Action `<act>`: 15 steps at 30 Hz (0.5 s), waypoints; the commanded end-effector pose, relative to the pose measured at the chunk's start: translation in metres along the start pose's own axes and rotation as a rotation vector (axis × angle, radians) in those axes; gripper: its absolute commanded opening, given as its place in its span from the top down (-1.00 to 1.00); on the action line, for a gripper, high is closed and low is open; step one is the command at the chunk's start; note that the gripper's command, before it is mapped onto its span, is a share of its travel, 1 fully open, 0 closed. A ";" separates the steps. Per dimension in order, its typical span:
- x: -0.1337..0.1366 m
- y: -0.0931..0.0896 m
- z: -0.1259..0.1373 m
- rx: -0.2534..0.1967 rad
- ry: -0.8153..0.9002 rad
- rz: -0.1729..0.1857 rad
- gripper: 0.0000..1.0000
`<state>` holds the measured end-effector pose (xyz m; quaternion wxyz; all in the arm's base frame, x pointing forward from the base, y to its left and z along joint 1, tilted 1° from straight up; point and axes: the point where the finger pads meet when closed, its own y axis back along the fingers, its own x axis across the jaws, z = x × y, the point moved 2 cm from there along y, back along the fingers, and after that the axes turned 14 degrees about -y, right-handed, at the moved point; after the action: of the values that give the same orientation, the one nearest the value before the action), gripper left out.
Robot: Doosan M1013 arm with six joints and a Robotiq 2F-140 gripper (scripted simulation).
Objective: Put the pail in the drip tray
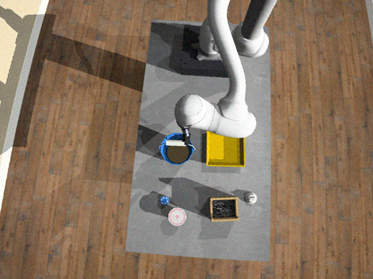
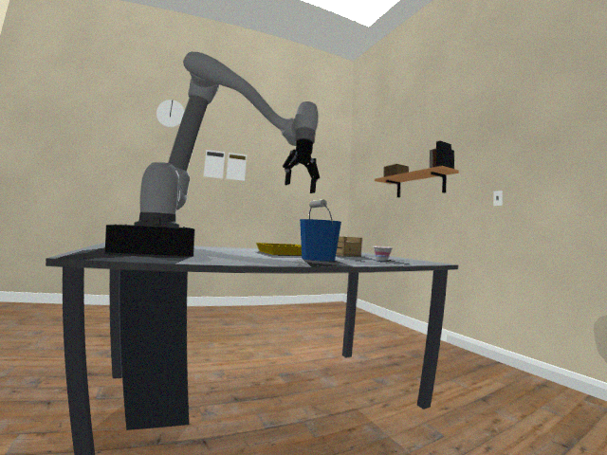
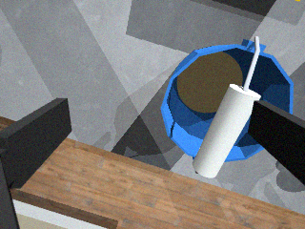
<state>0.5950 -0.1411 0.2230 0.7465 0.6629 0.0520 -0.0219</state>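
The blue pail stands upright on the grey table, with its wire bail raised and a white grip roller at the top. It also shows in the side view and the wrist view. The yellow drip tray lies just right of the pail and holds nothing; it shows low in the side view. My gripper is open and empty, a little above the pail's handle. In the wrist view the white roller lies close to the right finger.
A wooden box of nails, a small white jar, a blue ball and a pink-rimmed bowl sit toward the table's near end. The arm's black base stands at the far end. The table's edge is close beside the pail.
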 end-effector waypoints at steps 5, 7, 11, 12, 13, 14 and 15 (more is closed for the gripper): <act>0.066 0.013 0.030 0.118 -0.242 0.076 -1.00; 0.071 0.014 0.033 0.130 -0.264 0.081 -1.00; 0.073 0.015 0.034 0.134 -0.272 0.081 -1.00; 0.073 0.015 0.034 0.134 -0.272 0.082 -1.00; 0.073 0.015 0.034 0.134 -0.272 0.082 -1.00; 0.073 0.014 0.033 0.135 -0.271 0.080 -1.00; 0.072 0.013 0.032 0.134 -0.269 0.078 -1.00</act>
<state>0.6679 -0.1687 0.2343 0.7033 0.7024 -0.0735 -0.0817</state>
